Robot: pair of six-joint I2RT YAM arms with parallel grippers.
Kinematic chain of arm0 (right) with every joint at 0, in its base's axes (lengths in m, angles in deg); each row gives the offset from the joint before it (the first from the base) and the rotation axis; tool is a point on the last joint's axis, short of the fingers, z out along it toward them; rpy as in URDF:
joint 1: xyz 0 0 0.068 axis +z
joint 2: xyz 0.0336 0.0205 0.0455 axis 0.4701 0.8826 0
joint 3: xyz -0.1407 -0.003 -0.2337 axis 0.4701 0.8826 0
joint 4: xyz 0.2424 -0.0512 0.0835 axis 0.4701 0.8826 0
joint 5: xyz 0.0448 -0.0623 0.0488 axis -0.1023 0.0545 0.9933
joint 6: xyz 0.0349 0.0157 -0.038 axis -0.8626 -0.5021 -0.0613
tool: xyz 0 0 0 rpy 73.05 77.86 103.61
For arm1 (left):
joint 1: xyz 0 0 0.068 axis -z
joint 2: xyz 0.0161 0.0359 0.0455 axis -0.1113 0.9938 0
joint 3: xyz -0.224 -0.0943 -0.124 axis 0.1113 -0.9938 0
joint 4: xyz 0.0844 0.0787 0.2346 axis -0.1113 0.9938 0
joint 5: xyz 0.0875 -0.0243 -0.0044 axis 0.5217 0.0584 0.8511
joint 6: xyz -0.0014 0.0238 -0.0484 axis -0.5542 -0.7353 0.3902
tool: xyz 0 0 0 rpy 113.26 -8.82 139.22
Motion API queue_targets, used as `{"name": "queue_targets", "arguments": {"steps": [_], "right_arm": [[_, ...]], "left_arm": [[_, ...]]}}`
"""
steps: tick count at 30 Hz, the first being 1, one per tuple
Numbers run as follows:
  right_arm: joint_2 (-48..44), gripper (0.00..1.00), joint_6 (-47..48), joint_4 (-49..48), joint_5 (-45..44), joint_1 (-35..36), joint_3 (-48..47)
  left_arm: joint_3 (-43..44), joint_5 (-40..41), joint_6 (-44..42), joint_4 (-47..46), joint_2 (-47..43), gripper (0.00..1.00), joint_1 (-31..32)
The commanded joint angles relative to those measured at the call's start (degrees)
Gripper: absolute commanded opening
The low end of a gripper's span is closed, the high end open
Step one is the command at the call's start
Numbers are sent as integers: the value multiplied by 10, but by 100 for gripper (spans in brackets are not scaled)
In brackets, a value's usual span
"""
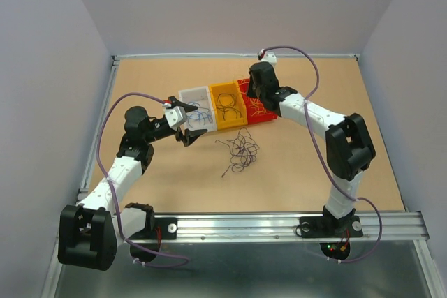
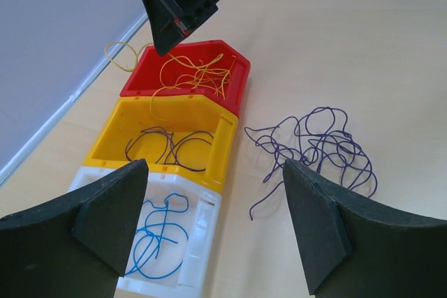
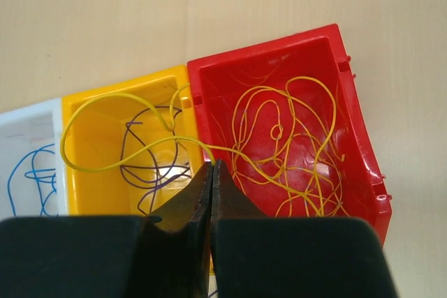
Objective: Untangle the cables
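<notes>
Three bins stand in a row: white [image 1: 194, 94], yellow [image 1: 226, 89] and red [image 1: 260, 116]. Blue cables [image 2: 157, 242] lie in the white bin, dark purple ones [image 2: 167, 148] in the yellow bin and yellow-orange ones [image 3: 293, 151] in the red bin. A loose tangle of purple cables [image 1: 241, 151] lies on the table in front of the bins. My right gripper [image 3: 211, 165] is shut on a yellow cable [image 3: 115, 95] that loops out over the yellow bin. My left gripper [image 2: 213, 193] hangs open above the white bin's corner and the bare table, holding nothing.
The wooden table [image 1: 174, 193] is edged by a metal rail at the near side [image 1: 279, 222] and by grey walls on the other sides. The purple tangle [image 2: 321, 148] lies just right of the left gripper's fingers.
</notes>
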Motion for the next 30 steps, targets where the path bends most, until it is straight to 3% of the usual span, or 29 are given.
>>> {"name": "queue_targets", "arguments": {"steps": [1,19,30], "right_arm": [[5,1,-33,-17,8,-32,7],[-131,1,-1,73,-6,-43,-169],[-72,1,-13,79,20,-43,-123]], "left_arm": [[-1,-3,-3,-15,-13,89,1],[4,-4,-3,-13,-4,89,0],[4,-3,-3,-12,2,89,1]]}}
